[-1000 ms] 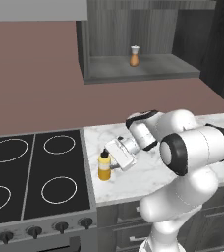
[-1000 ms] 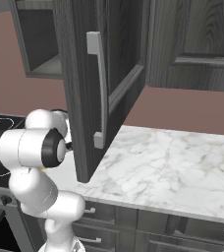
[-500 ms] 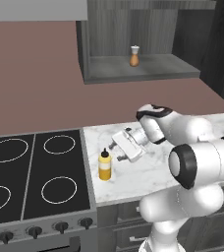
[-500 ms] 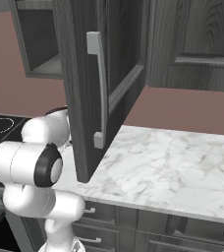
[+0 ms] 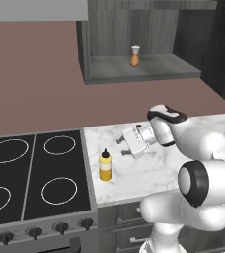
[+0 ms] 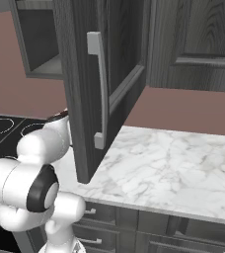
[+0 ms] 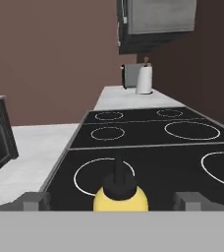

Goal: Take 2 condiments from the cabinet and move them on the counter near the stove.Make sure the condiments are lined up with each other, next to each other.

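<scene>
The yellow squeeze bottle [image 5: 105,166] stands upright and free on the white marble counter [image 5: 149,173], close to the stove [image 5: 35,173]. My gripper [image 5: 123,147] hovers just right of it and a little above, open and holding nothing. In the hand view the bottle's top [image 7: 120,196] rises between my spread fingertips [image 7: 33,201], untouched by either. The brown shaker [image 5: 134,56] stands on the shelf of the open cabinet [image 5: 139,71] above.
The cabinet's open door [image 6: 99,89] hangs out over the counter [image 6: 168,163], right of my arm. A white roll [image 7: 144,78] stands on the counter beyond the stove [image 7: 148,133]. A grey hood [image 5: 35,10] hangs over the burners.
My gripper has drawn back a little from the yellow bottle, up and to the right. The arm's bulky upper links swung right. The bottle and the shaker stayed put.
</scene>
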